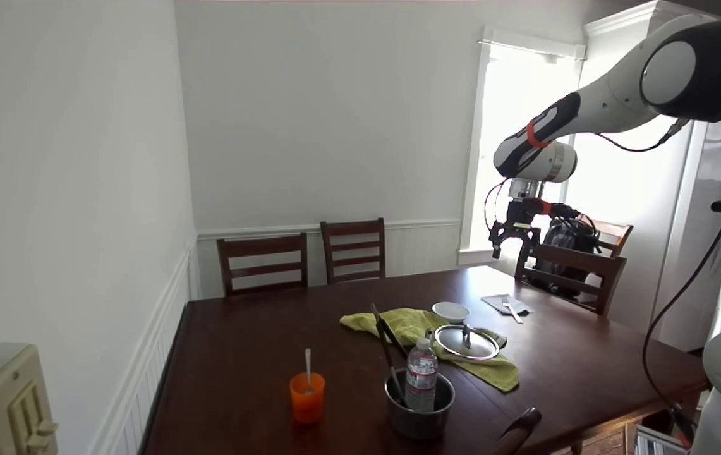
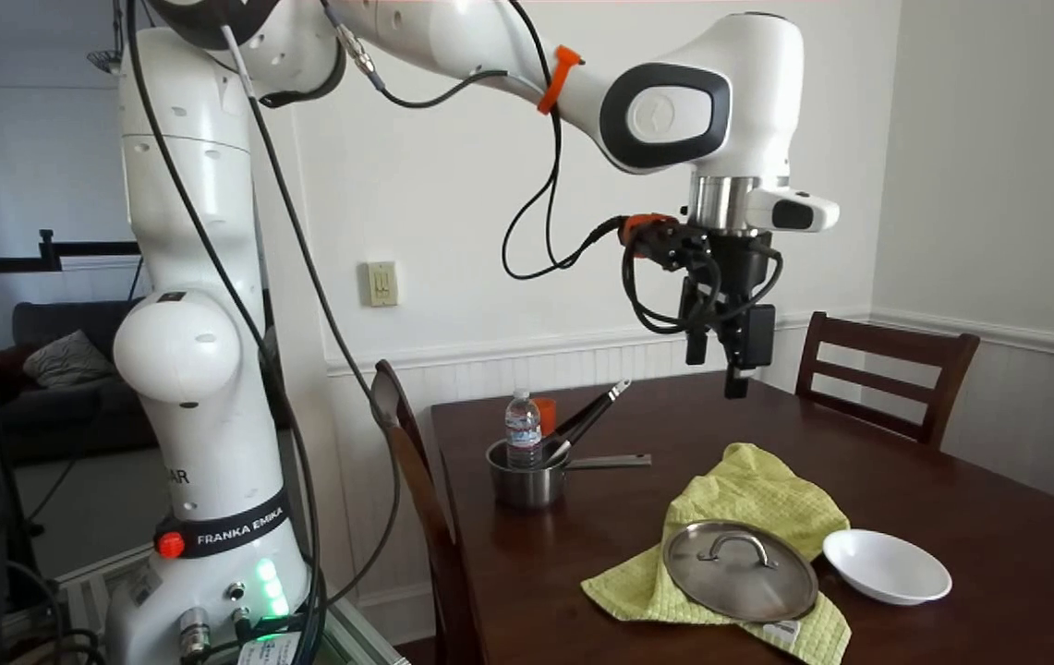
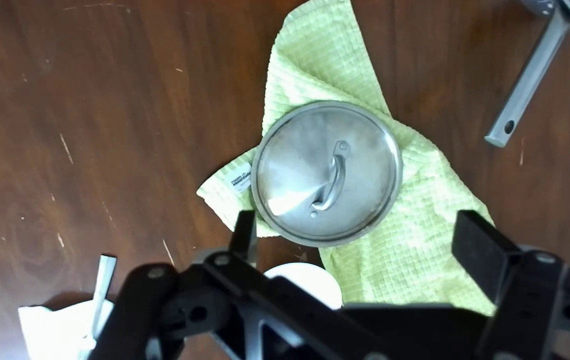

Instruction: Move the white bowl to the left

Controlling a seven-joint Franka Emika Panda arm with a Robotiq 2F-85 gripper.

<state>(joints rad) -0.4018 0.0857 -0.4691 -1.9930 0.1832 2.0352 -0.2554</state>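
White and glossy, the small, round, shallow bowl (image 2: 887, 566) sits on the dark brown wooden table (image 2: 979, 517); its sheen suggests glazed ceramic or hard plastic. It should prove stiff, fairly light and slippery, and liable to chip if it is ceramic. A squeeze across its flared wall would probably slide upward, so the better hold is likely a pinch on the rim, one jaw inside the hollow and one outside.

Just beside it, at nine o'clock in an exterior view, the round stainless-steel lid (image 2: 741, 570) lies on the yellow-green, grid-patterned cloth towel (image 2: 748, 485), so the rim at three o'clock, away from the lid, looks the safest spot to take. Whether the bowl's rim touches the towel's edge or only overlaps it in the views cannot be told.

Farther off, above the tabletop, hangs the black two-finger gripper (image 3: 356, 222), its jaws spread wide and holding nothing. In the wrist view the bowl lies at about seven o'clock from the middle of the gap, partly hidden by the gripper's own linkage; in an exterior view it lies near five o'clock from the gripper, well below and apart. Reaching it probably calls for sideways travel as well as descent.
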